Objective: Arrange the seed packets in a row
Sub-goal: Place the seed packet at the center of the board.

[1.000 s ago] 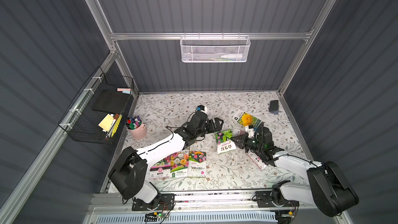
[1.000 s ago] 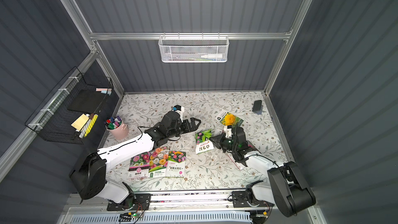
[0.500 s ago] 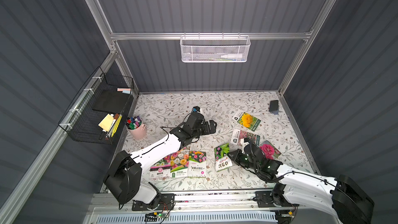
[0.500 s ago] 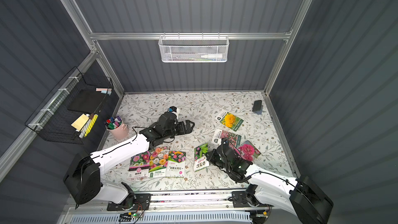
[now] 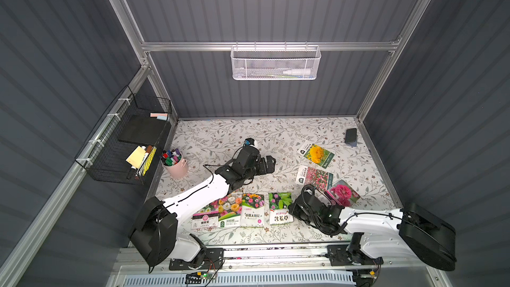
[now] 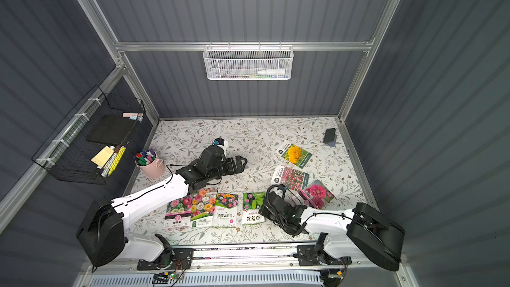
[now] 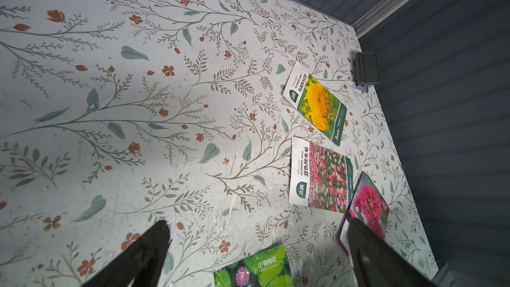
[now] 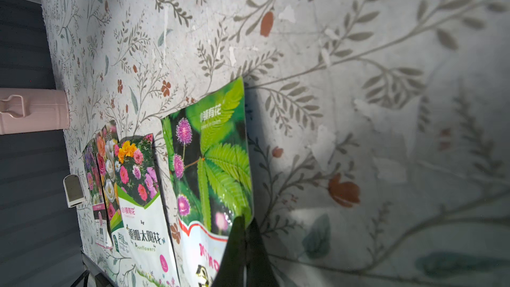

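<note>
the green mimosa packet (image 5: 280,207), carried over mid-table a second ago, now lies at the right end of the near row (image 5: 229,212), making four side by side. the right gripper (image 8: 244,226) is still pinched on its right edge (not yet let go). the left gripper (image 5: 271,164) hangs spread wide and empty over the middle. three packets (image 5: 314,176) remain scattered at the right, so releasing likely comes next.

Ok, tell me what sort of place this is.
Probably a staged robot test booth dressed up as a hobby desk. It has grey panel walls on an aluminium frame, a floral-print tabletop, and a black wire basket of stationery hung at the side.
</note>
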`<state>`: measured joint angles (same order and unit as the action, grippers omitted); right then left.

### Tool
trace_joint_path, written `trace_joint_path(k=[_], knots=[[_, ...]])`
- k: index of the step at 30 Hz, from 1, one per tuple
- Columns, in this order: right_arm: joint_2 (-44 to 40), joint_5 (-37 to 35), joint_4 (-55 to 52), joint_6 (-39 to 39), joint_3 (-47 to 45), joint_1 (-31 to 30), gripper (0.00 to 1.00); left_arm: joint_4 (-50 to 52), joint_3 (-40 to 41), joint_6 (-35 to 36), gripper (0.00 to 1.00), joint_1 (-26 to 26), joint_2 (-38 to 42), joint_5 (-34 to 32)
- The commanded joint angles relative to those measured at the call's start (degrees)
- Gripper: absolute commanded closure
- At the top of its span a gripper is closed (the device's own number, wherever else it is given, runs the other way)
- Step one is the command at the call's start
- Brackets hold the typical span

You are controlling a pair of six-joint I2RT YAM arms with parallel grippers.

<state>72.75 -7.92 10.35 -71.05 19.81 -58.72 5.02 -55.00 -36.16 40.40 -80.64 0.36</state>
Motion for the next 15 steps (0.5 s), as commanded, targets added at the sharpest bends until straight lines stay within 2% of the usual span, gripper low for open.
trace_joint_path(k=[1, 10, 15], knots=[[1.57, -1.72, 0.77, -1.45, 1.93, -0.77, 1.0, 0.65, 0.91, 1.33, 0.01, -0.19, 1.36, -1.11], [4.13, -1.31, 1.43, -1.54, 3.59, -1.31, 0.99, 0.61, 1.61, 1.18, 0.0, -0.2, 1.88, -0.98], [3.59, -1.86, 1.08, -2.08, 3.18, -1.55, 0.79, 0.61, 1.85, 1.05, 0.01, -0.16, 2.09, -0.98]])
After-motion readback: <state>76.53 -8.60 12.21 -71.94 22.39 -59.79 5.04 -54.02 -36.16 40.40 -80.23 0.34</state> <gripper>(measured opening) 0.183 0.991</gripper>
